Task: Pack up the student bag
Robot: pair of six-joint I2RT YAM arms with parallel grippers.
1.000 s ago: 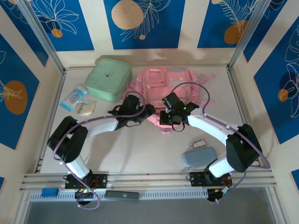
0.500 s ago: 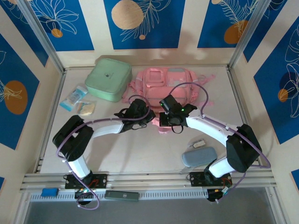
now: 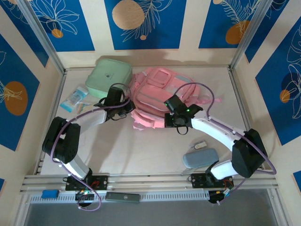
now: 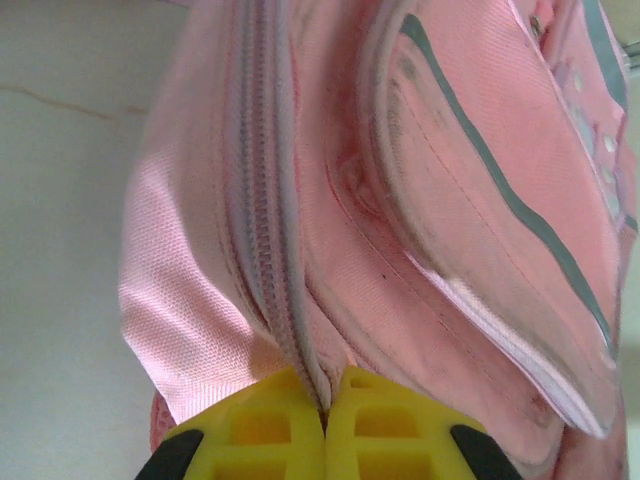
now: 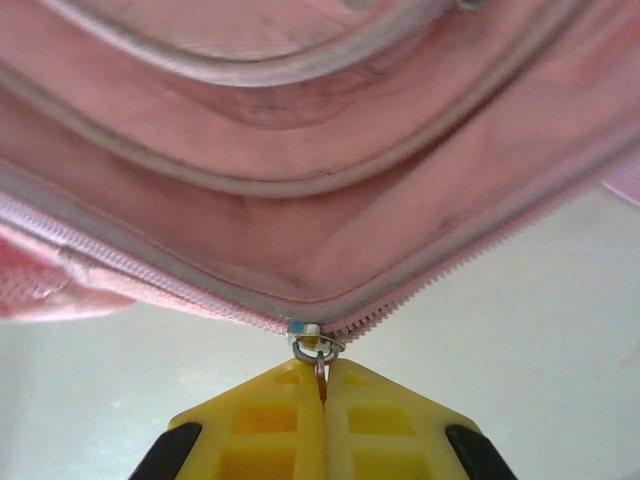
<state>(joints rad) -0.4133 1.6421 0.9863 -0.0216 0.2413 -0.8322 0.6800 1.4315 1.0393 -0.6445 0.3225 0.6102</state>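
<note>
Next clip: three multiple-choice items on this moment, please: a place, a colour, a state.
1. The mint green case lies: A left of the student bag; B right of it; C on it.
2. The oblong pouch is: A red; B grey-blue; C yellow.
3. The right gripper is: A open; B shut on a strap; C shut on the zip pull.
Key: A, the top view shows the case by the bag's left side; B, its colour there; C, the wrist view shows it pinching the pull.
</note>
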